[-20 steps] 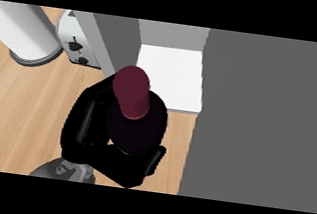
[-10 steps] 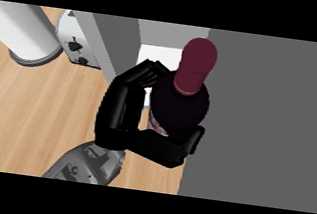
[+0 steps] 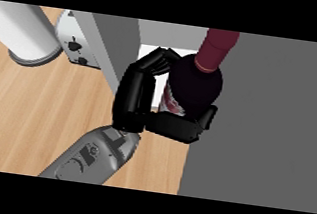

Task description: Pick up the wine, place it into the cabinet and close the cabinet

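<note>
Taking the wine bottle (image 3: 194, 86) as the landmark and reading from the view's left: far to its left a white cylinder (image 3: 19, 30) stands on the wooden desk (image 3: 35, 108), well apart from the bottle. Nearer, between that cylinder and the bottle, a pale panel with small dark marks (image 3: 74, 42) leans beside a grey upright slab (image 3: 116, 43), which I take to be the cabinet's open door seen edge-on. Just left of the bottle and touching it is the hand (image 3: 153, 111), whose grey forearm (image 3: 95, 157) comes up from the lower edge; which arm it is I cannot tell from this view alone, though it looks most likely the right. Its black fingers (image 3: 145, 74) curl round the bottle's left flank and its thumb presses from below, so the hand is grasping the wine. The bottle is lifted off the desk, its dark body in the hand and its maroon neck pointing toward the top edge, so the long axis runs away from the forearm. Behind it shows a strip of white shelf (image 3: 154, 52); to its right spreads the broad grey cabinet top (image 3: 278, 125). The next move, I judge, depends on carrying the bottle onward along that axis, over the white shelf. No other hand appears.
</note>
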`<state>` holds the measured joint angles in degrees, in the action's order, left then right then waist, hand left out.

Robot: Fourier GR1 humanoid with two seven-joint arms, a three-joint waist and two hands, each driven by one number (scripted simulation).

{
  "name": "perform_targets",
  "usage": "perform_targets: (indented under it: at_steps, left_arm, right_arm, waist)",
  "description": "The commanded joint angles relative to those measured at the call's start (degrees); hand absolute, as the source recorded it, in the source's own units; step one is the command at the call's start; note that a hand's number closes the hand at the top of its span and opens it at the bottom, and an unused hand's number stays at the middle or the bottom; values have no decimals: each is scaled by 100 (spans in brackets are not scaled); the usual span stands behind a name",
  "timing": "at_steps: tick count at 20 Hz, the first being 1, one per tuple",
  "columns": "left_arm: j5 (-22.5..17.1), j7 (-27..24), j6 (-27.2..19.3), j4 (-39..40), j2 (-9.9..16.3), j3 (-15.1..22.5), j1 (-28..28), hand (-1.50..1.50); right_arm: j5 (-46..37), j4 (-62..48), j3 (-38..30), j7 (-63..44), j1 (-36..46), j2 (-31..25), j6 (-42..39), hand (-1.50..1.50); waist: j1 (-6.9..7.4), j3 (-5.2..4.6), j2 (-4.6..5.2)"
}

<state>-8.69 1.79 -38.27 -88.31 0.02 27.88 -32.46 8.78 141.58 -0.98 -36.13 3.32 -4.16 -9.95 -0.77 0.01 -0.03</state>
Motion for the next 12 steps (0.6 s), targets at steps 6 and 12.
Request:
perform_targets:
  at_steps: [6, 12]
  left_arm:
    - [-818, -842, -393, 639, -1, 203, -33, 150]
    - [-1044, -1412, -394, 998, -1, 379, 255, 150]
  right_arm:
    - [635, 511, -60, -363, 46, 22, 95, -150]
    - [-17, 846, 473, -748, 222, 133, 392, -150]
  waist:
    - [-5, -1, 4]
    - [-3, -6, 0]
